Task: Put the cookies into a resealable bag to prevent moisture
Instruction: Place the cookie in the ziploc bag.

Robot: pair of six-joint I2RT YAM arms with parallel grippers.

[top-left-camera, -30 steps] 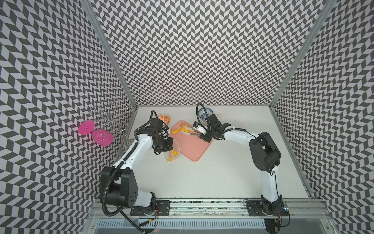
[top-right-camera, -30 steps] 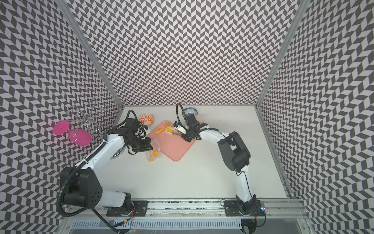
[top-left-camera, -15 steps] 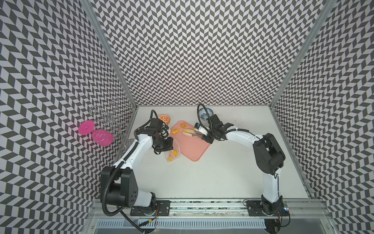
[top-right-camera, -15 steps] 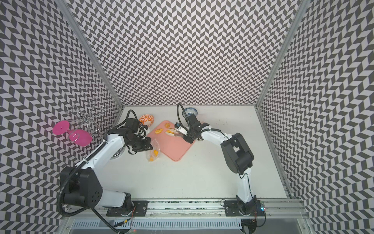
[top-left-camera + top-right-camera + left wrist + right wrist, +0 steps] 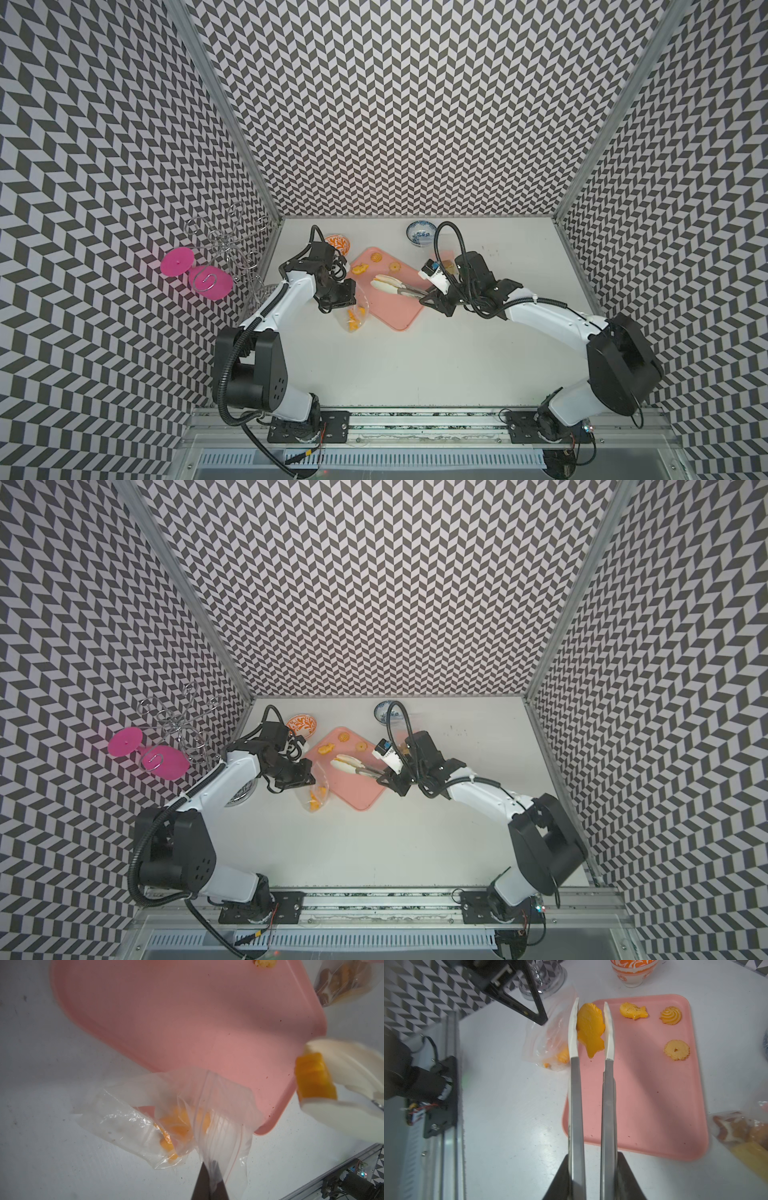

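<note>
Now the right end effector [image 5: 591, 1176] had squeezed the tongs [image 5: 576, 1095] onto a fish-shaped cookie [image 5: 589, 1028] and carried it to the tray [image 5: 643, 1105] edge beside the bag [image 5: 546, 1039]. The left end effector [image 5: 205, 1180], clamped shut on the bag's rim, held its mouth up. Three cookies [image 5: 677, 1049] remained on the tray; dropping this one in seemed next.

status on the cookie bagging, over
Left gripper shut on bag rim. Right gripper shut on tongs, fish cookie pinched beside bag. Three cookies on tray. Nothing blocking.
</note>
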